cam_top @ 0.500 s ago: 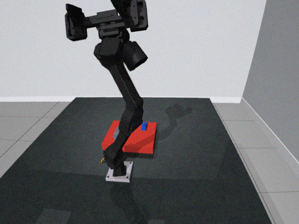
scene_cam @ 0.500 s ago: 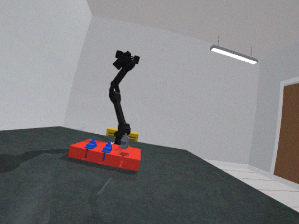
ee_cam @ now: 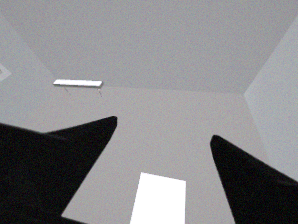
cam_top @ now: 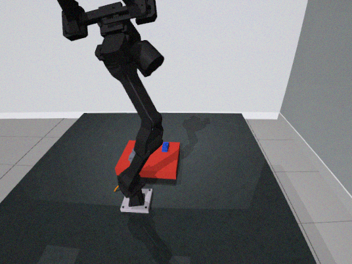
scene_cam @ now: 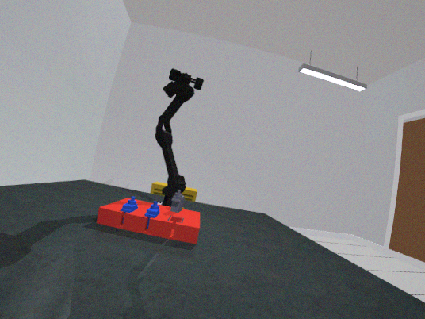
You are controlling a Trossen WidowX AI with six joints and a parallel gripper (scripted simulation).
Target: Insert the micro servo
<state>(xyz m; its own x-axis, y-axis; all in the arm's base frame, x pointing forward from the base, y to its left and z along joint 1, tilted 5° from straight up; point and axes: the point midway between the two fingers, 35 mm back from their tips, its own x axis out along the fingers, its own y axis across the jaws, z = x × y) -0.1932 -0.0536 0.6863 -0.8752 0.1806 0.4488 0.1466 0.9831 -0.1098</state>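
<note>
The red deck (cam_top: 162, 164) (scene_cam: 119, 216) lies on the dark mat. Two blue servos (scene_cam: 129, 205) (scene_cam: 152, 209) sit in it; only one of them (cam_top: 165, 146) shows in the top view. The loose grey micro servo (scene_cam: 177, 200) (cam_top: 132, 157) stands upright on the deck just behind the marked empty pocket (scene_cam: 177, 219), partly hidden by the arm in the top view. My gripper (cam_top: 110, 16) (scene_cam: 187, 78) (ee_cam: 163, 129) is open and empty. It is raised high above the deck and points up at the ceiling.
The arm's grey base plate (cam_top: 136, 205) is beside the deck's near edge. A yellow block (scene_cam: 191, 194) lies behind the deck. A ceiling lamp (ee_cam: 77, 83) and a bright panel (ee_cam: 157, 197) show in the wrist view. A brown door (scene_cam: 410, 186) is at the right.
</note>
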